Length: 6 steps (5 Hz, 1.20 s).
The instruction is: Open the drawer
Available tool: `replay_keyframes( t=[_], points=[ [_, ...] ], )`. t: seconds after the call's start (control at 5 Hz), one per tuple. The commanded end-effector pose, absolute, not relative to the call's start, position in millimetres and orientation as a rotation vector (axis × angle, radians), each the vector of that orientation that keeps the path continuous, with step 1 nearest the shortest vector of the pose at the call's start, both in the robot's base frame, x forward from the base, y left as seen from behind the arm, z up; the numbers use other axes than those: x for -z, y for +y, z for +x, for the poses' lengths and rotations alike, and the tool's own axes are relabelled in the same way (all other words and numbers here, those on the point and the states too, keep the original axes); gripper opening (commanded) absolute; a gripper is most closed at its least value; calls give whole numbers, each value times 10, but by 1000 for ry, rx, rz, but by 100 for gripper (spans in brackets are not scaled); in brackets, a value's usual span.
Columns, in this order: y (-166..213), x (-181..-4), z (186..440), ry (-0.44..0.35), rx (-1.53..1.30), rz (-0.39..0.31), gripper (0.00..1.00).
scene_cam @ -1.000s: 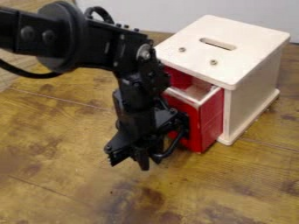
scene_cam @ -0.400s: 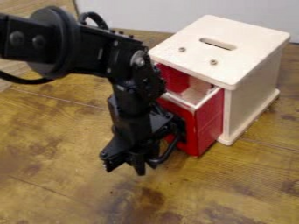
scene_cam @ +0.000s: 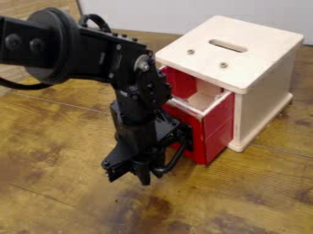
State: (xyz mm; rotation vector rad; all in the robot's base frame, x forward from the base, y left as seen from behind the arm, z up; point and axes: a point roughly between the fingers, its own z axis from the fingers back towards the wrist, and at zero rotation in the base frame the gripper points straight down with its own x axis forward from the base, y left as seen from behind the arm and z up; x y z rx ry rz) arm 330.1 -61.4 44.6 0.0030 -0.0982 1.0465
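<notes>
The glossy red drawer (scene_cam: 210,128) stands partly pulled out of the front of its cream wooden cube (scene_cam: 251,69). Its black loop handle (scene_cam: 184,151) juts from the drawer front toward the lower left. My black gripper (scene_cam: 134,172) points straight down at the table just in front of the drawer, jaws shut. The loop lies right against the gripper's right side. Its near end is hidden behind the fingers (scene_cam: 145,164), so I cannot tell whether they clamp it. The arm reaches in from the upper left.
The cream cube has a slot (scene_cam: 228,43) in its top and sits at the right on a worn wooden table (scene_cam: 61,196). My bulky arm links (scene_cam: 73,50) fill the upper left.
The arm's upper links have leaned slightly left. The gripper and the drawer have moved a little toward the lower left, the drawer further open.
</notes>
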Motion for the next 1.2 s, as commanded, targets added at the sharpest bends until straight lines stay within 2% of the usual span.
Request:
replay_keyframes(
  t=[0.0,1.0],
  points=[
    [-680,-649,3298,-144,-991,-29,0],
    [-686,-620,3292,-135,-979,-38,0]
  ],
)
